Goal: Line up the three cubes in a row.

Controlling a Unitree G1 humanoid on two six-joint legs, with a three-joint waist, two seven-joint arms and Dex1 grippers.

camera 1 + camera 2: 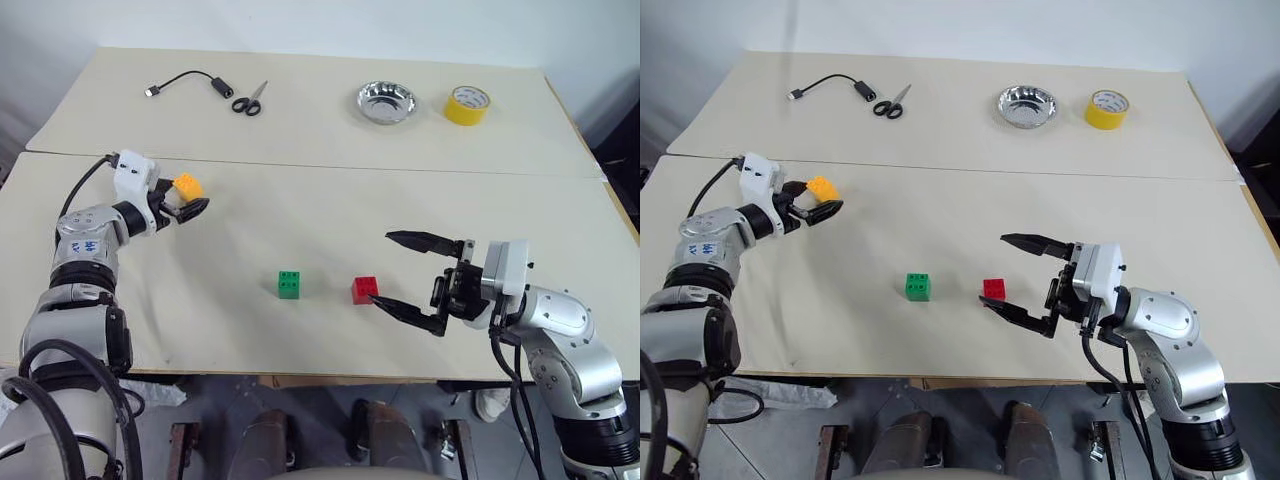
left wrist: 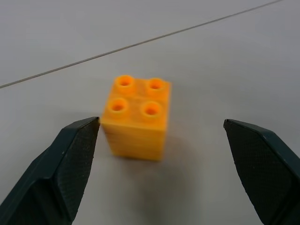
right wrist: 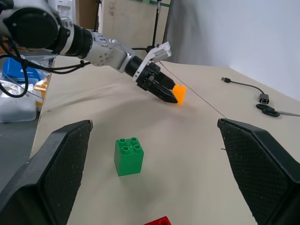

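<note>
The orange-yellow cube (image 1: 188,185) stands on the table at the left, studs up. My left gripper (image 1: 183,200) is open around it. In the left wrist view the cube (image 2: 138,117) sits between the two fingers, close to one finger (image 2: 70,159) and well apart from the other. The green cube (image 1: 289,284) and the red cube (image 1: 365,290) stand side by side near the table's front, a wide gap between them. My right gripper (image 1: 381,268) is open just right of the red cube and holds nothing, its lower fingertip close to that cube.
At the back of the table (image 1: 300,200) lie a black cable (image 1: 190,82), scissors (image 1: 250,100), a metal bowl (image 1: 386,102) and a yellow tape roll (image 1: 467,104). A seam crosses the table behind the cubes. The front edge runs just below the green and red cubes.
</note>
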